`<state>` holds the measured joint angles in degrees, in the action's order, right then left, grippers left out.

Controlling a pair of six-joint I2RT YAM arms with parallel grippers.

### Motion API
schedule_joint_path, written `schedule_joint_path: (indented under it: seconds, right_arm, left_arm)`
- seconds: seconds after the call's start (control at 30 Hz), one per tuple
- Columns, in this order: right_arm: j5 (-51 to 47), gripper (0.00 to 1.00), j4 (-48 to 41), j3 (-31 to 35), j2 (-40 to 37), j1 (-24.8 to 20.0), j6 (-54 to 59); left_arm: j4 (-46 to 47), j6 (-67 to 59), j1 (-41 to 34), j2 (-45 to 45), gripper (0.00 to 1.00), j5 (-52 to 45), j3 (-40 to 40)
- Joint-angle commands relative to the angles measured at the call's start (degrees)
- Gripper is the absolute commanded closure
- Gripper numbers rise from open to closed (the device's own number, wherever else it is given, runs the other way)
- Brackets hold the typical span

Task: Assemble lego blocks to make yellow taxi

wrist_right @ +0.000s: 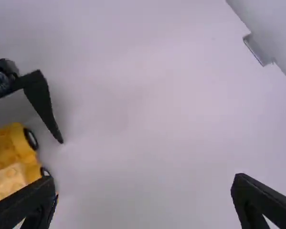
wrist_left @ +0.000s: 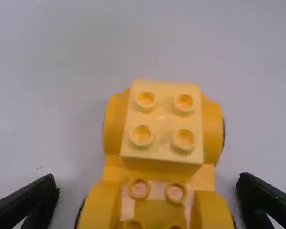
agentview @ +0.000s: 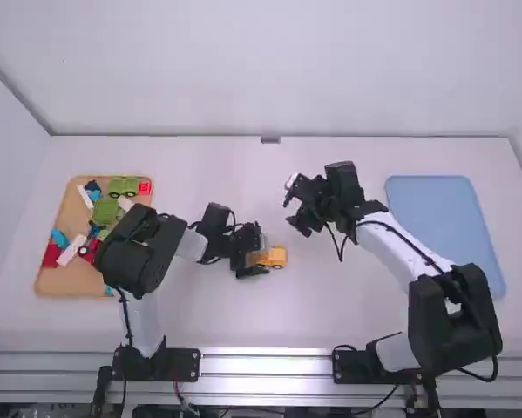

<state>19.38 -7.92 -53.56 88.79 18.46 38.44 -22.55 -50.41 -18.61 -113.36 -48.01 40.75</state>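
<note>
My left gripper (agentview: 258, 252) is open around the near part of the yellow car (agentview: 277, 257) at the table's middle. In the left wrist view, the left gripper (wrist_left: 147, 191) has one finger on each side of the car (wrist_left: 115, 129), with gaps between. A pale yellow block (wrist_left: 163, 124) with studs sits on the car's far end. Beyond the car, to the right, my right gripper (agentview: 295, 209) stands open and holds nothing. In the right wrist view, the car (wrist_right: 6, 148) lies left of the open right gripper (wrist_right: 143, 188), beside a left finger.
A wooden tray (agentview: 58, 280) at the far left holds loose bricks and green wheeled pieces (agentview: 123, 185), partly under the left arm. On the right side lies a blue tray (agentview: 444, 222), close to the right arm's forearm.
</note>
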Motion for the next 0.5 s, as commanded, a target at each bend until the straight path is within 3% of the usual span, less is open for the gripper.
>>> schedule_joint_path:
  seconds: [0.0,0.13,0.33,0.47]
  right_arm:
    - [-1.6,0.02,-0.2,-0.4,-0.5,-0.2,-2.6]
    - [-1.4,0.02,-0.2,-0.4,-0.5,-0.1,-2.2]
    - [-1.9,0.02,1.1,-0.4,-0.5,0.0,-2.1]
    - [-1.7,0.02,1.9,-0.4,-0.5,-0.6,-2.2]
  left_arm:
    - [1.9,3.2,0.4,-0.1,0.01,1.1,1.3]
    - [11.2,-1.7,0.3,4.0,0.01,1.6,3.8]
    - [30.8,-1.7,0.4,12.0,0.01,12.7,9.6]
    - [40.4,-1.5,2.2,17.4,0.01,13.0,13.1]
